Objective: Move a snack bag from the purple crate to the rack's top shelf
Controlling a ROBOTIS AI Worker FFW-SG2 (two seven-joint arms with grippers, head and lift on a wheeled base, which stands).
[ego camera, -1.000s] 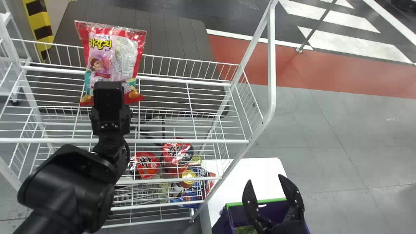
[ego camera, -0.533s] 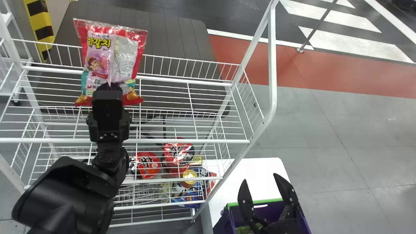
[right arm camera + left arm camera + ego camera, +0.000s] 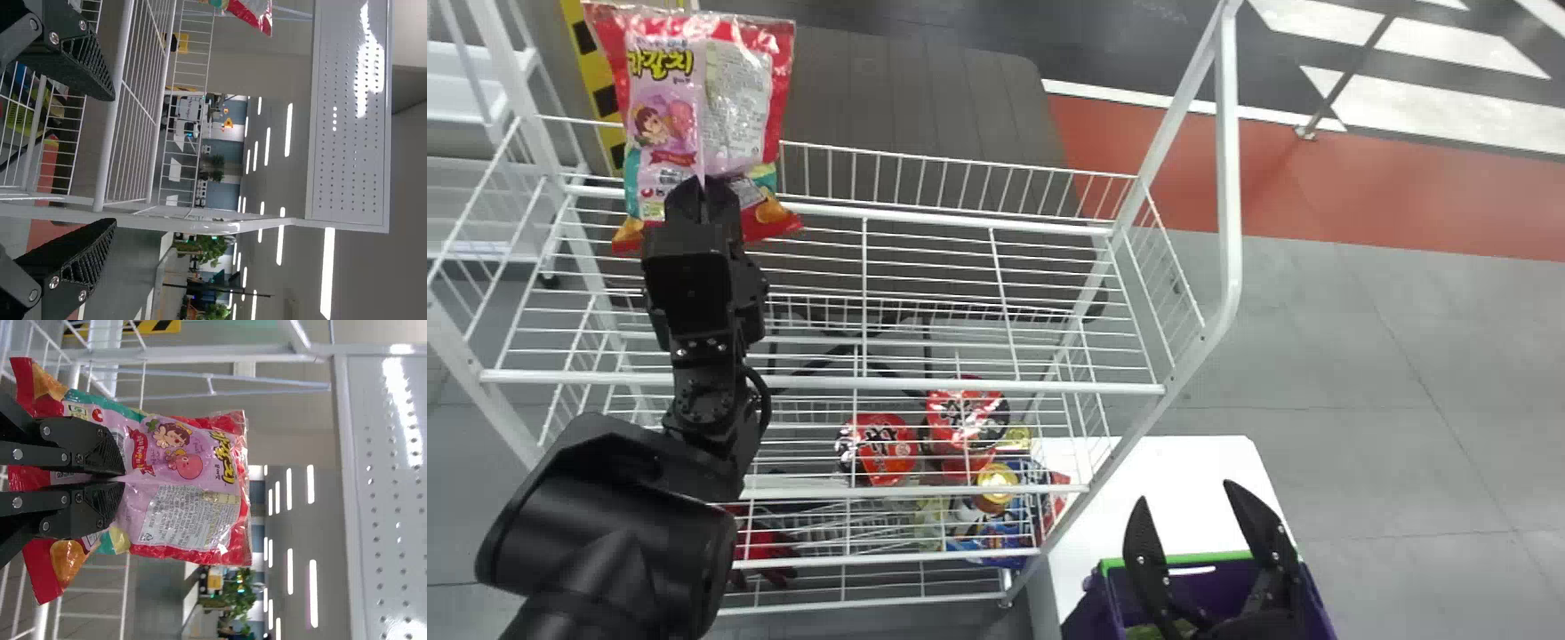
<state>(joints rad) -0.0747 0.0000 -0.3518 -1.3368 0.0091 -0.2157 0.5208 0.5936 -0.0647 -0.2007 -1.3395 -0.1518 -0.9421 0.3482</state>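
Snack bag [image 3: 734, 107]: upright, beyond the left hand; pinched low, its top could flop over.
Left gripper [image 3: 123, 480]: clamped on the bag.
Top shelf [image 3: 960, 385]: below that hand; its back rail might snag the bag (if lowered too far back).
Right gripper [image 3: 1184, 492]: fingers apart.

You've got open room over the middle of the white wire top shelf [image 3: 978, 385]; white wire back fence [image 3: 960, 161], white wire side fence [image 3: 1174, 258], white tubular right upright [image 3: 1229, 178] block.
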